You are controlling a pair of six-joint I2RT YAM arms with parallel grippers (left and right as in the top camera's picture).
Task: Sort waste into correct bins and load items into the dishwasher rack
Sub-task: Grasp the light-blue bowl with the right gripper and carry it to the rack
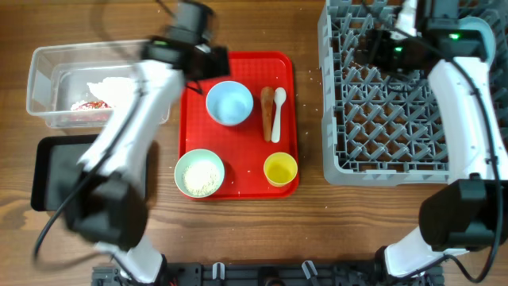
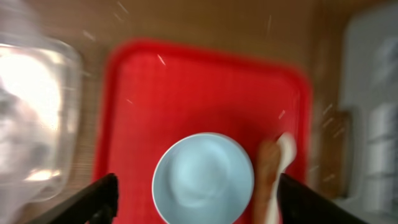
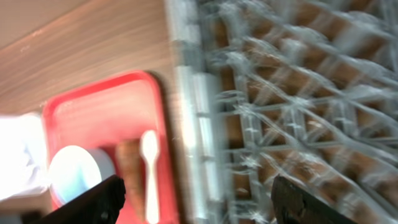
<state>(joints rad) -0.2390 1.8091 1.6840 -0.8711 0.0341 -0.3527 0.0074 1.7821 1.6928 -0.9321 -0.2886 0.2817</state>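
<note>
The flat red serving tray [image 1: 238, 187] holds a round pale-blue bowl [image 1: 229, 102], an orange-brown carrot-like stick [image 1: 267, 111], a white spoon [image 1: 278, 114], a yellow cup [image 1: 280, 168] and a pale bowl of white rice grains [image 1: 199, 173]. My left gripper [image 1: 210, 67] is open and empty, hovering over the pale-blue bowl's far side; the left wrist view shows the bowl [image 2: 202, 177] between the open jaws [image 2: 199, 208]. My right gripper [image 1: 387, 49] is open and empty above the grey rack's [image 1: 405, 119] left edge, as the right wrist view [image 3: 199, 202] shows. The napkin [image 1: 111, 89] and the red-and-white wrapper [image 1: 91, 105] lie in the clear tub [image 1: 44, 67].
The shallow black tray [image 1: 48, 171] lies in front of the clear tub, partly under my blurred left arm. The rack [image 3: 280, 124] fills the right side. The stick [image 3: 127, 165] and spoon [image 3: 149, 168] show in the right wrist view. No brown lump shows.
</note>
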